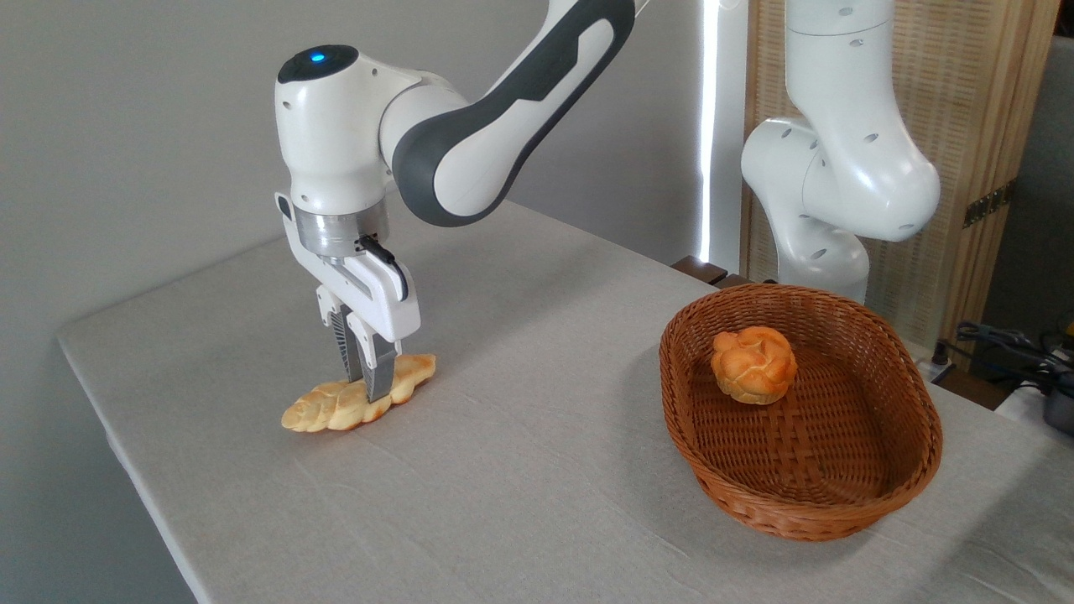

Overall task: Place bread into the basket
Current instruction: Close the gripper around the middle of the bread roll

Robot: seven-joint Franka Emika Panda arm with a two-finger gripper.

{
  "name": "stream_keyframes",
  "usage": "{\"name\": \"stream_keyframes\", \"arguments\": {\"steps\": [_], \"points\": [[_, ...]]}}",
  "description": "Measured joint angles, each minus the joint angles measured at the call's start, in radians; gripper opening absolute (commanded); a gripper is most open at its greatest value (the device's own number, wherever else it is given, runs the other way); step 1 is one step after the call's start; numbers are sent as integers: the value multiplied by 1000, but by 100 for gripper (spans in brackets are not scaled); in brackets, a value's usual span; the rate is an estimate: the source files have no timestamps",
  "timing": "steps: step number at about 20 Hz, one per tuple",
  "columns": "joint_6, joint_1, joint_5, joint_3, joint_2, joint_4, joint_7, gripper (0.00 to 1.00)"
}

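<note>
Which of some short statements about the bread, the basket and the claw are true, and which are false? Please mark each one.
1. The braided bread lies on the table, outside the basket. True.
2. The claw is down at the middle of the braided bread, one finger on each side. True.
3. The basket is empty. False: a small round orange bun sits inside it.
4. The basket stands to the left of the braided bread. False: it stands to the right.
5. The basket lies upside down. False: it is upright, opening upward.
</note>
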Motion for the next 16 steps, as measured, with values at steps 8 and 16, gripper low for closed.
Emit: {"name": "stream_keyframes", "arguments": {"steps": [8,16], "points": [[0,0,1,0,0,0,7,13],[-21,6,4,5,-8,5,50,0]]}}
